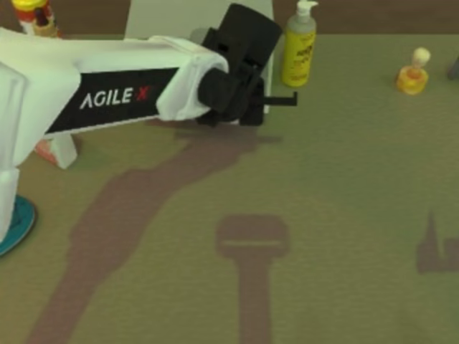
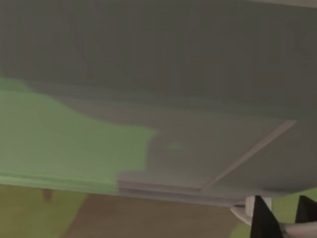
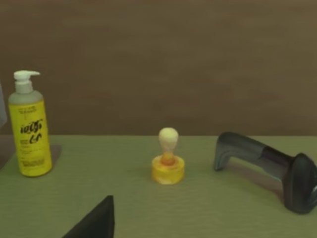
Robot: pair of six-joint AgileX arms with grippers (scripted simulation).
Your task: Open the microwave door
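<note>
Up at twelve o'clock, left hand (image 1: pixel 276 100) meets boxy white-grey microwave (image 1: pixel 161 21); whether it grips, I cannot tell

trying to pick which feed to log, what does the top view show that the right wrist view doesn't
Only the top view shows the left arm stretched across the table, its left gripper at the microwave by the far edge, plus a teal object at the table's left edge.

Only the right wrist view shows the whole dark handheld scanner.

Both show the yellow pump bottle and the small yellow stamp on the olive table.
</note>
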